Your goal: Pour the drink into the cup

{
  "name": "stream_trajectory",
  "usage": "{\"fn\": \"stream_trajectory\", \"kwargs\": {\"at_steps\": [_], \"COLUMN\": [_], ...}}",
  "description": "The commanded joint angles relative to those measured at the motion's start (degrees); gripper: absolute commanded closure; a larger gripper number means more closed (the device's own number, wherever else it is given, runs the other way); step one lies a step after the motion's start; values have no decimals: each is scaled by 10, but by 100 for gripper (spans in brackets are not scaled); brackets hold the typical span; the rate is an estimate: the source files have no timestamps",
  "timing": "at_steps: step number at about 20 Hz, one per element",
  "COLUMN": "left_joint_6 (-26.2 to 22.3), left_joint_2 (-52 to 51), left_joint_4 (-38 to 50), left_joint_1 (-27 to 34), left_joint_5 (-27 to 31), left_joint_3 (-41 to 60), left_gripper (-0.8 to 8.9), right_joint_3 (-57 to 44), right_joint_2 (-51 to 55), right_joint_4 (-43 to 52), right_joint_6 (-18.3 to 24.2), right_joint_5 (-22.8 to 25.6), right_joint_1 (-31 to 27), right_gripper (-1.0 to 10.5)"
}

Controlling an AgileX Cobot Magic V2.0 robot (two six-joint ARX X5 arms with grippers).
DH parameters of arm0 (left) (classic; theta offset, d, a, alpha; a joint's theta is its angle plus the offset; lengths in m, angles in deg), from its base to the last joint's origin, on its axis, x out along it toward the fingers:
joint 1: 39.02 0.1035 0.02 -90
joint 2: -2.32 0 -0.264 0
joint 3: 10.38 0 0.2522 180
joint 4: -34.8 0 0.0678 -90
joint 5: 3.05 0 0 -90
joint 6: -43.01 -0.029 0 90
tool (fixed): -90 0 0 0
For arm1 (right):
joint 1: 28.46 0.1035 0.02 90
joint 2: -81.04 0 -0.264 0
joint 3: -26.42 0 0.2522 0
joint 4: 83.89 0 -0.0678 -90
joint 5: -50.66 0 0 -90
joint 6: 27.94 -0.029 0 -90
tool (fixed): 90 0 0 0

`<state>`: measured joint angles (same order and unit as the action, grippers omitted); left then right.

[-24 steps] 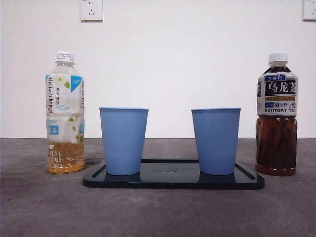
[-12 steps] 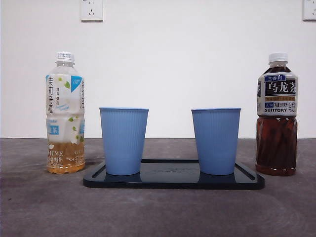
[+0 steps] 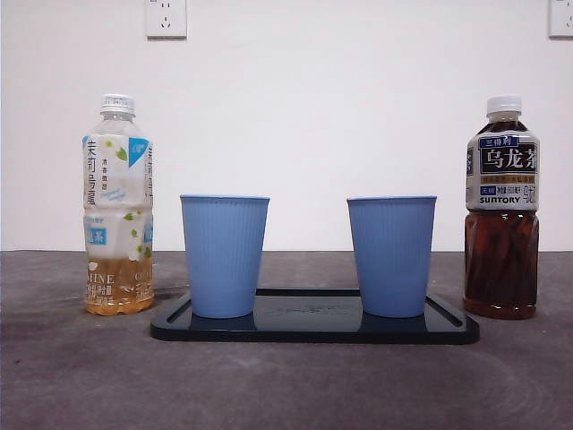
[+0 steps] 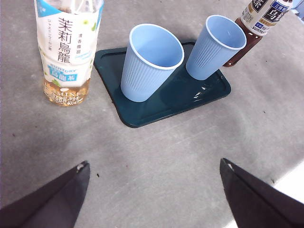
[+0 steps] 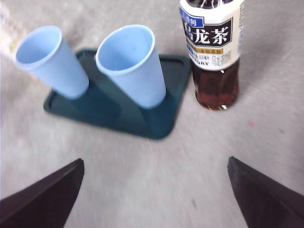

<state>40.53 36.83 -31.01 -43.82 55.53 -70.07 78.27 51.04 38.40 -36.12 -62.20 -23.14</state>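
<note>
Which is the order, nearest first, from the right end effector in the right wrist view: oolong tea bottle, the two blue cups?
1. Oolong tea bottle, off the tray.
2. Blue cup beside that bottle, on the tray.
3. Other blue cup, at the tray's far end.

Grey counter (image 3: 286, 385) carries everything. White wall (image 3: 313, 107) stands behind the counter; two white sockets on it, one (image 3: 166, 18) above the counter's left part, one (image 3: 561, 18) at far right.
</note>
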Motion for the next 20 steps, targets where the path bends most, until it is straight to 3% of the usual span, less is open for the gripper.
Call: {"fn": "stream_trajectory", "kwargs": {"at_steps": [1, 4, 7, 13, 20], "left_joint_6": [-9, -9, -9, -9, -10], "left_joint_2": [3, 3, 3, 3, 3], "left_joint_4": [7, 8, 11, 10, 11], "left_joint_1": [-2, -2, -2, -2, -8], "left_joint_5": [-1, -1, -1, -1, -1], "left_joint_3": [-13, -13, -13, -13, -13], "left_gripper": [371, 371, 371, 371, 371], "right_joint_3": [-33, -98, -156, -246, -280], "right_joint_2": [-2, -6, -27, -115, -250], "right_joint_4": [84, 204, 309, 519, 723], "right_joint_6": [-83, -143, -163, -147, -114], "right_joint_5": [2, 59, 122, 231, 275], "right_joint_1": [15, 49, 87, 137, 137], "right_gripper": [464, 464, 464, 465, 465]}}
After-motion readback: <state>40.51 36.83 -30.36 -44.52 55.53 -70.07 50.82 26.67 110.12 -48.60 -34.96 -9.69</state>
